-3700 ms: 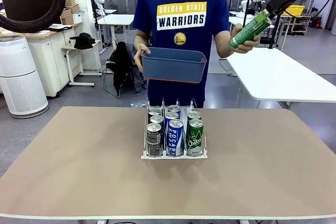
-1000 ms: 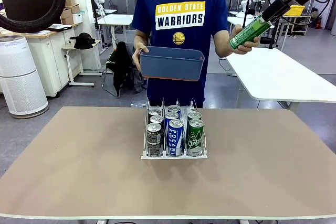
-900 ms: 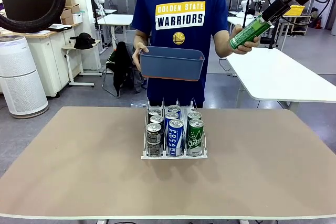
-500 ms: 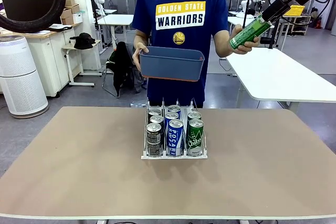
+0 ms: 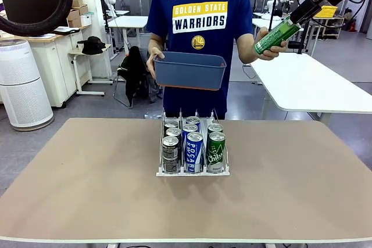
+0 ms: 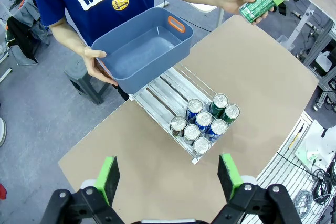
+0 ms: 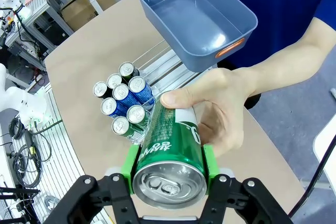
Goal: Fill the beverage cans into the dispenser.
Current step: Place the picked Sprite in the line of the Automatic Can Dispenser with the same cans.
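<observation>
Right gripper (image 7: 169,167) raised high at the far right, green pads pressed to both sides of a green can (image 7: 170,148), smooth metal cylinder with white script and a silver pull-tab top; the person's hand (image 7: 218,109) wraps the can's other end, so both have hold of it, well above the table and off to the side of the dispenser (image 5: 192,150). Front view shows the same can (image 5: 276,35) tilted between hand and gripper. Left gripper (image 6: 169,174) up high looking down, fingers spread wide, nothing between the pads. Dispenser sits mid-table: white frame, thin upright wire dividers, three lanes with bare silvery rails showing toward the person's end. Eight cans stand at its front, one kind per lane: three dark grey (image 5: 170,148), three blue-and-white lettered (image 5: 194,145), two green (image 5: 216,146). Person's other hand (image 6: 96,66) holds a blue-grey plastic bin (image 6: 143,50), rounded rectangular, matte, orange handle slots, interior bare. Table (image 5: 87,184) matte tan, rounded corners. Room: grey floor, white tables, a white cylindrical air purifier (image 5: 23,84) at left
</observation>
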Controlling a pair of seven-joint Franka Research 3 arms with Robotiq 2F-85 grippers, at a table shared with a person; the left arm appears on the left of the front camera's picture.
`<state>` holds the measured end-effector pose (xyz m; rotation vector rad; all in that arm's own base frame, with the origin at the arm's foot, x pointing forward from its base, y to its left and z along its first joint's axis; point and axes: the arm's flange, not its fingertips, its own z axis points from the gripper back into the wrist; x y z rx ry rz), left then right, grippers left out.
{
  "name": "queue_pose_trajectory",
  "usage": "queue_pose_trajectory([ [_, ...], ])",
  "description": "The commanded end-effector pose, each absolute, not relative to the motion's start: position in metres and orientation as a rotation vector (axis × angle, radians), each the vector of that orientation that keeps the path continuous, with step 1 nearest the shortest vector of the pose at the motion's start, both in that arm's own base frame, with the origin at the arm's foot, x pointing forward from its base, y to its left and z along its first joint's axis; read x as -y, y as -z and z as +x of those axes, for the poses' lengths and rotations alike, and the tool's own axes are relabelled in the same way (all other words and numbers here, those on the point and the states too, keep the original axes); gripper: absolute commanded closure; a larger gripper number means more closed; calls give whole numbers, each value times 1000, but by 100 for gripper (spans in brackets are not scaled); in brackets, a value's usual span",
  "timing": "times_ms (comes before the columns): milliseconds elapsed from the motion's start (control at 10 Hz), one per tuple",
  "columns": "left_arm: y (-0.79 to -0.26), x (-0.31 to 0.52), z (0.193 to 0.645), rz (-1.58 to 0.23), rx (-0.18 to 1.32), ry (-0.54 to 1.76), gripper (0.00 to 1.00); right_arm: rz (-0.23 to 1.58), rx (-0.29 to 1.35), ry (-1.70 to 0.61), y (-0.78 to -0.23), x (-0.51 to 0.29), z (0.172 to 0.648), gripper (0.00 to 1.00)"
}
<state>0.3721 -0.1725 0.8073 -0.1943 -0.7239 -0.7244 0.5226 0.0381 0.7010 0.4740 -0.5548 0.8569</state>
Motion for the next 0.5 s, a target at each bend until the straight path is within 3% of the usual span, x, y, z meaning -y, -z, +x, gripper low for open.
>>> queue_pose_trajectory([
  [0,-807,170,372,-188,723,732,0,475,553,-858,-700,-38,522,100],
  [400,-807,170,372,-188,723,732,0,475,553,-858,-700,-38,522,100],
])
